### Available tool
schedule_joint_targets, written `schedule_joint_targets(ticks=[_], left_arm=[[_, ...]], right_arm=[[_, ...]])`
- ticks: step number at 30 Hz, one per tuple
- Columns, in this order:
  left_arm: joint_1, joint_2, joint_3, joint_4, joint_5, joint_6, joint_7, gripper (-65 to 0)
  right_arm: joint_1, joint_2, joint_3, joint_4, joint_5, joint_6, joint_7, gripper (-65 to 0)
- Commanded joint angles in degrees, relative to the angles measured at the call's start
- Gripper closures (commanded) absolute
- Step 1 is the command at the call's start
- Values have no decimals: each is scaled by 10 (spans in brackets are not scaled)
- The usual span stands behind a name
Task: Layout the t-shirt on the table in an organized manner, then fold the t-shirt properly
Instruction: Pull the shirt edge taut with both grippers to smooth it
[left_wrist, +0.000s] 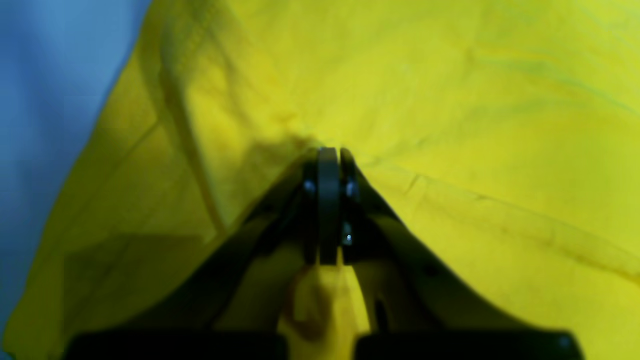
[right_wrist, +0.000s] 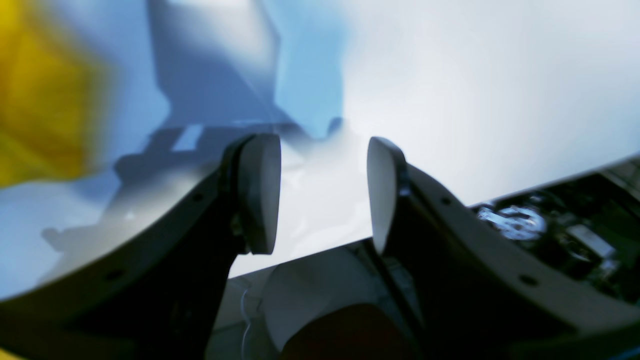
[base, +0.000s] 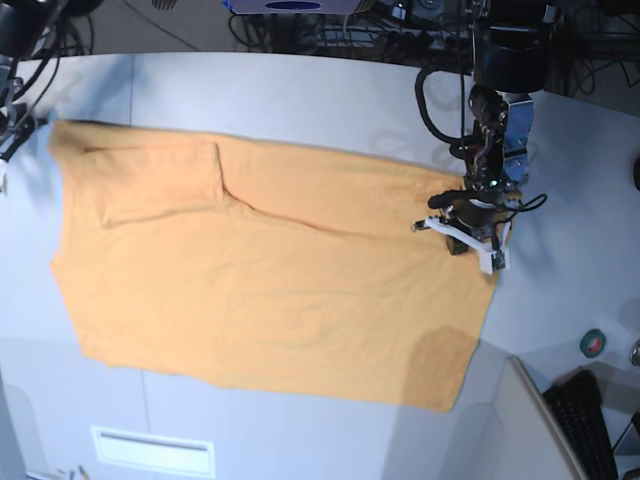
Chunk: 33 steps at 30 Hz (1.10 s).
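T-shirt (base: 270, 290) lay spread near-flat across table (base: 300, 100), likely mid-layout. Left gripper (left_wrist: 328, 152) was clamped on t-shirt's edge at its right side in base view, probably to tension the cloth. Right gripper (right_wrist: 320, 192) stood parted, empty, beside t-shirt's opposite corner.

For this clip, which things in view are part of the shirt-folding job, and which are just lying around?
Part of the job:
- light-orange cotton t-shirt, spread flat
- large white matte table
- left end effector, shut on the shirt's edge
- right end effector, open and empty

Lying about:
- small green tape roll
- black keyboard
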<state>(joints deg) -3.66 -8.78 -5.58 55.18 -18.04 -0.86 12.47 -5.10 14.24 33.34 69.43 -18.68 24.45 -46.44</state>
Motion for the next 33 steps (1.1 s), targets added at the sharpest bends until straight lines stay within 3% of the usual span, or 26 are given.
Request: schedule_joint_targets(ticks=[1,6,12,16,19,22,26,33], left_arm=[[9,-3,-2,1,10,18,52,0],[22,-2,-2,54,9,18,52,0],[68,5,-50,163,9,18,52,0],[74,17,-97,177,9,18,52,0],[85,18,-127,182,9,18,51,0],[105,18,-161,199,9,16,52,0],[130,14,-169,211,9,16,50,0],[128,13,-171,147,14,16,49,0]], right_arm=[[5,8,1,5,-3,-1,1,-272],[2,3,31,29,1,-1,1,-272],[-14,-76,59,155,1,3,34,-272],[-14,-129,59,169,2,4,75,-266],[-15,-159,63,169,30,34,99,-170],[-19,-161,66,169,108,81,100,0],[-27,-160,81,165,178,86,92,0],[-6,-133,82,68,180,86,93,0]])
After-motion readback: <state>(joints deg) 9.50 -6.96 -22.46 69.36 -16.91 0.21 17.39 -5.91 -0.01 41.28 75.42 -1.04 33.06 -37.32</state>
